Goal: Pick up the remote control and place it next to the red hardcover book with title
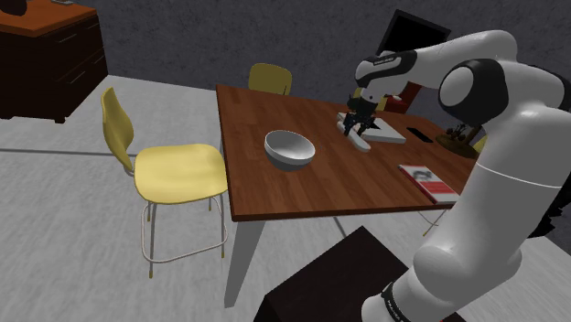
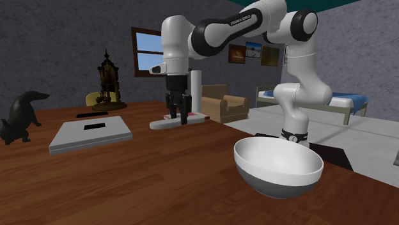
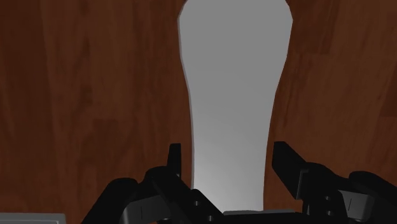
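Note:
The remote control [image 3: 232, 83] is a plain pale grey, elongated shape lying flat on the brown wooden table [image 1: 274, 197]. My black gripper [image 3: 229, 165] is lowered over its narrow end. It is open, with one finger on each side of the remote and a thin gap to each. In the shoulder view the gripper [image 1: 355, 129] stands over the remote [image 1: 363, 141] near the table's far side. The red book [image 1: 428, 181] lies by the table's edge nearest my stand. In the second exterior view the gripper [image 2: 178, 116] hangs just above the remote [image 2: 160, 124].
A grey-white bowl [image 1: 290, 149] sits mid-table. Just past the remote lie a flat white slab [image 1: 388, 129] and a small black item [image 1: 419, 134]. A black animal figure [image 2: 22, 115] stands at one table end. Several yellow chairs [image 1: 174, 169] [image 1: 271, 80] surround the table.

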Controlling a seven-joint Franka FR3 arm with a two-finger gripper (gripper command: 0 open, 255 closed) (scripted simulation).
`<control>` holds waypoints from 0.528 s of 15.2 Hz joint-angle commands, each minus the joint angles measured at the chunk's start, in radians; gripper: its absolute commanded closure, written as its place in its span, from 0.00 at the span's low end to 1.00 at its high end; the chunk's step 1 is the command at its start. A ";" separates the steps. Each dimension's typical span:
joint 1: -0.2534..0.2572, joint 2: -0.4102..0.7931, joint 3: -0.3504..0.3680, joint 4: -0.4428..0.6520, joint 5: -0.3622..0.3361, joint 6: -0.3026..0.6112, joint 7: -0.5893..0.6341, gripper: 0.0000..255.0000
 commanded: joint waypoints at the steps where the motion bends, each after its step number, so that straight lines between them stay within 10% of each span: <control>1: -0.024 -0.017 -0.015 -0.022 -0.003 0.004 -0.041 1.00; 8: -0.121 -0.021 -0.069 -0.030 0.008 0.002 -0.196 1.00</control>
